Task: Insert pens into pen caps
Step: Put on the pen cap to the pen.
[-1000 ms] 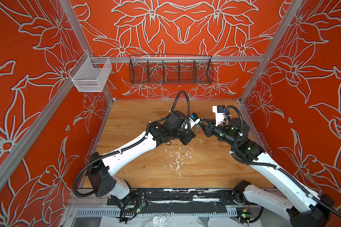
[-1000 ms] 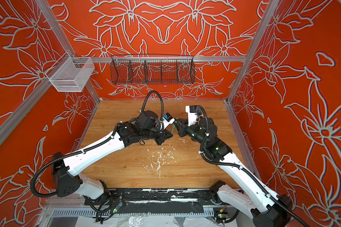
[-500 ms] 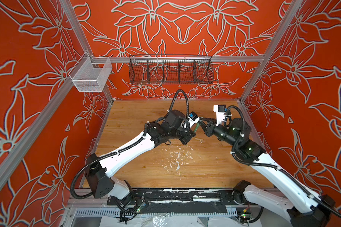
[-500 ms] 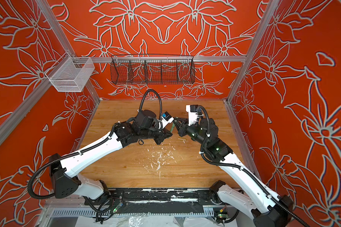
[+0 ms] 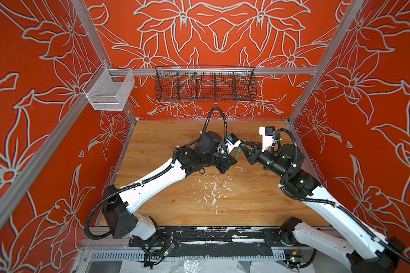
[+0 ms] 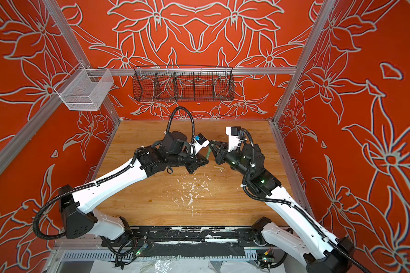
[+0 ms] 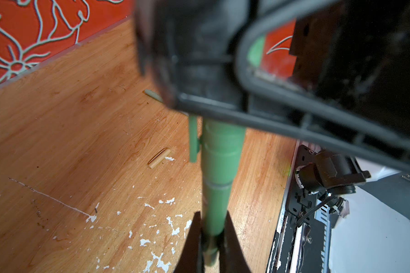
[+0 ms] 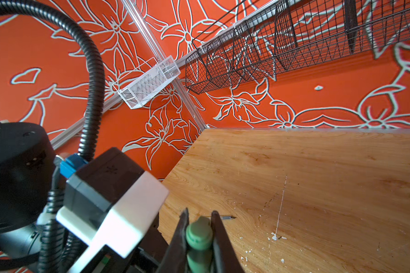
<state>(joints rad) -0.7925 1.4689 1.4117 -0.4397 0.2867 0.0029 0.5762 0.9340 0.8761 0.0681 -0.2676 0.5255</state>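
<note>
Shows two arms meeting tip to tip above the far middle of the wooden table (image 5: 163,134).

Finds the left gripper (image 7: 212,215) clamped on the lower barrel of the green pen (image 7: 217,203), jaws pressed against either side of it.

Finds the right gripper (image 8: 200,212) clamped on the green cap (image 8: 199,232), its rounded end protruding between the jaws.

In the left wrist view, shows that cap (image 7: 220,146), clip to one side, sleeved over the pen's upper end, with a seam marking the join; depth of seating not discernible.

In both top views, places the pen (image 5: 237,153) (image 6: 208,154) off the table, steeply tilted, bridging the two grippers.

Locates a tan cap (image 5: 238,166) (image 6: 218,166) (image 7: 159,158) lying loose on the wood just beside the grippers, toward the arm bases, touching neither.

Shows a pale slim end (image 7: 152,94) on the wood, mostly hidden behind the right gripper; pen or cap, cannot tell.

Shows a thin grey pointed piece (image 8: 227,217) on the wood just past the right jaws; identity unclear.

Marks white paint flecks (image 5: 213,191) scattered nearer the front edge.

Shows a black wire basket (image 5: 205,85) on the back wall and a white mesh basket (image 5: 107,91) at the left wall's rail.
</note>
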